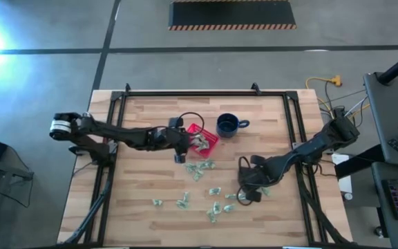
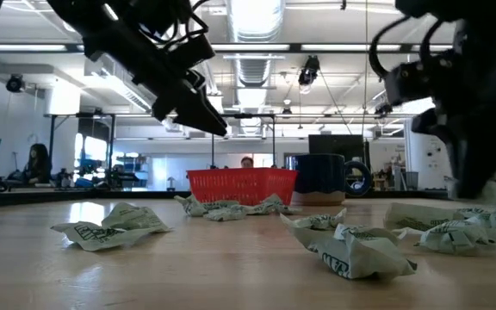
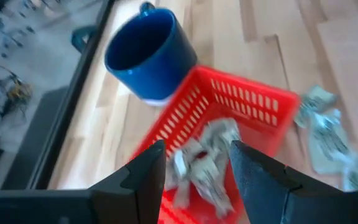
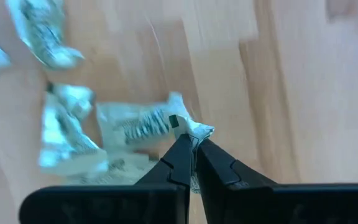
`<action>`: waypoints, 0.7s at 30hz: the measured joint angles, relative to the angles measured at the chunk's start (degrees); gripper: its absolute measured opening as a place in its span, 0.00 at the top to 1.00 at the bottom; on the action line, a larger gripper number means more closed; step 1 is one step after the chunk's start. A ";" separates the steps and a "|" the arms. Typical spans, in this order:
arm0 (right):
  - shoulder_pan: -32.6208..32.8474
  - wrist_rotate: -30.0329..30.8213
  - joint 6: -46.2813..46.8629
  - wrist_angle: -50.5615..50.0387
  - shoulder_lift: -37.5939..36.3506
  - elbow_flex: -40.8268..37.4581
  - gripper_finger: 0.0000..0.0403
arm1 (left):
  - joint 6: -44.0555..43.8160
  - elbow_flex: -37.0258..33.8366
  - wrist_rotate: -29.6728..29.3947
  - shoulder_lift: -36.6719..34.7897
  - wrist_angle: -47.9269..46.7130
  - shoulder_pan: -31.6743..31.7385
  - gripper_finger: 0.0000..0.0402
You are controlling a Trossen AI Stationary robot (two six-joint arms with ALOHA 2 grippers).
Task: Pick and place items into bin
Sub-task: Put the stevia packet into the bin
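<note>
Pale wooden planks make up our table [image 1: 150, 173], framed by black rails, with a grey floor around it and an open hall of ceiling lights beyond. We can make out dark print on the crinkled green-and-white wrapped pieces [image 2: 356, 250], but none of it is legible to us. Near the table's far middle sits the red basket [image 1: 210, 142], square, low-walled and slotted plastic, with several wrapped pieces [image 3: 204, 158] lying inside it. Just beside it stands a glossy dark blue mug [image 1: 227, 125] with a handle; we see nothing inside it in the left wrist view. More wrapped pieces lie scattered loose across the planks nearer the front edge. Our left gripper [image 3: 194, 168] hangs over the basket's edge with its fingers spread apart and nothing between them. Our right gripper [image 4: 193, 149] is down at the table on the right side, its fingers pinched together on the corner of one wrapped piece [image 4: 142, 124].
</note>
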 joint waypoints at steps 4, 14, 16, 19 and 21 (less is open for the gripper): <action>-0.02 6.03 -5.79 0.05 0.00 3.15 0.98 | -4.34 -0.02 0.00 -3.66 -7.64 -1.13 0.59; -1.70 35.46 -27.93 19.31 -0.02 5.11 0.98 | -13.05 -2.66 3.45 -10.89 -17.51 -6.85 0.59; -2.55 36.91 -33.43 26.09 0.00 4.17 0.98 | -14.10 -3.41 5.00 -11.55 -17.36 -8.01 0.59; -4.28 37.42 -39.37 34.66 0.00 2.85 0.98 | -14.66 -4.26 8.17 -12.01 -17.47 -9.68 0.59; -5.79 37.42 -41.38 37.46 0.00 2.19 0.98 | -14.64 -4.69 11.05 -12.15 -17.52 -10.82 0.59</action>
